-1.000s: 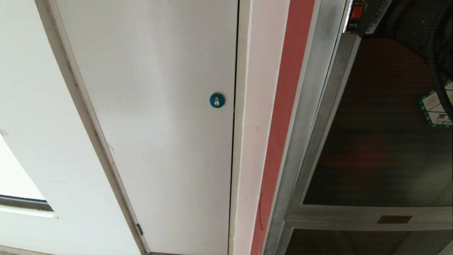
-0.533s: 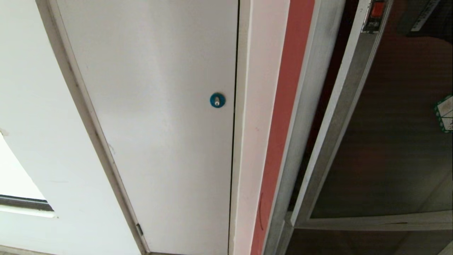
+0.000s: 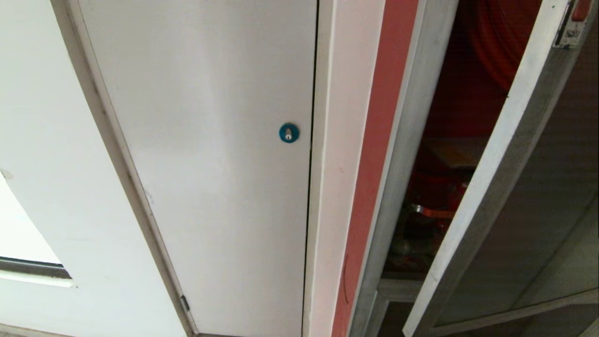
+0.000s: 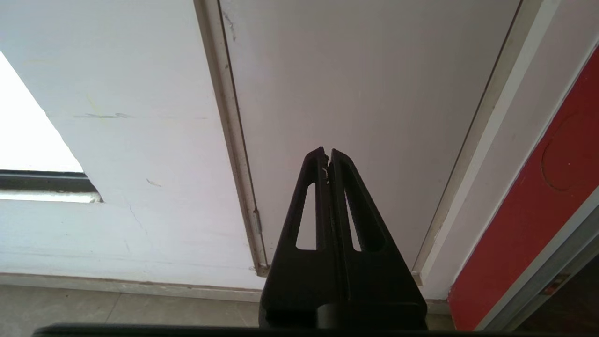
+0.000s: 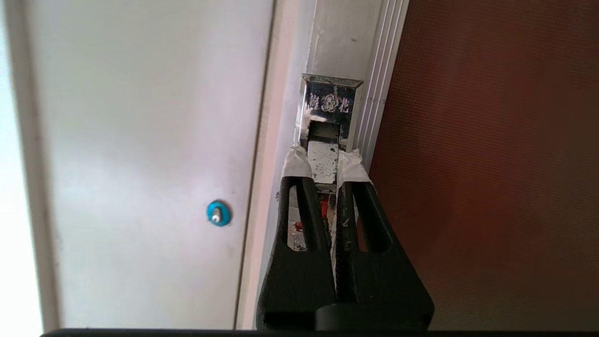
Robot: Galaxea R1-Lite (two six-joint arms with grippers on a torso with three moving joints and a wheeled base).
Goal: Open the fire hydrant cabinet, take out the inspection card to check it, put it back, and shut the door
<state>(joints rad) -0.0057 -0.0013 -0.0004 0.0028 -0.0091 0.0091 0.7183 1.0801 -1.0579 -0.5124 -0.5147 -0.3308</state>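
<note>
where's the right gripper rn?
Out of the head view; in the right wrist view the right gripper is shut on the latch of the door, right of the white panel with its blue lock.

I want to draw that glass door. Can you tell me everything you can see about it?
The door has a silvery, scuffed metal frame around dark tinted glass. It stands ajar, its free edge swung out from the fire hydrant cabinet, showing red parts inside. A small red latch sits on its free edge. The right gripper, fingertips taped white, is shut on the shiny metal handle on the frame.
</note>
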